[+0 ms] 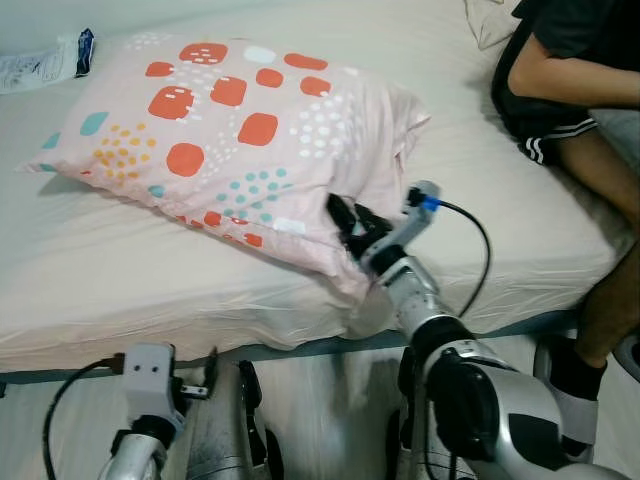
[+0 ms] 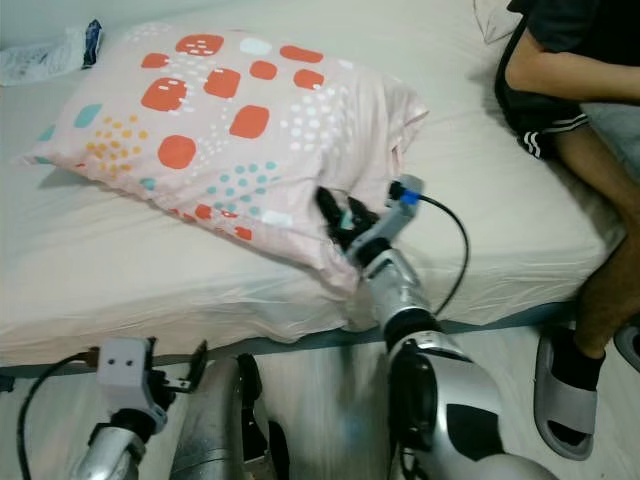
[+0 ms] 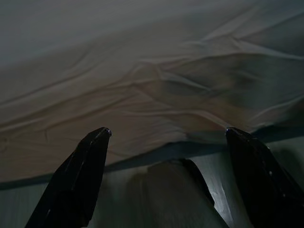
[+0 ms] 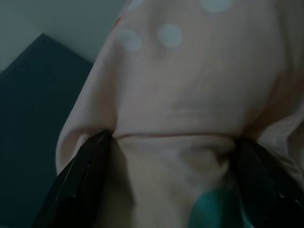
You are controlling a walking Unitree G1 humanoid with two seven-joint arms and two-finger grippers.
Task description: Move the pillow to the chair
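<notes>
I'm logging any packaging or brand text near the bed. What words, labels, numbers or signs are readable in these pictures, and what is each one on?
No text can be read.
White plastic packet at the far left of the bed: dark print on it, too small and blurred to read.
Pillow: only coloured squares and dots, no lettering.
Person's black shorts: white stripes, no wording.

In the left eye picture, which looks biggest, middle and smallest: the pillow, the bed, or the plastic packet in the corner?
1. Bed, biggest.
2. Pillow, middle.
3. Plastic packet, smallest, though it lies farthest away and is partly cut off.
</notes>
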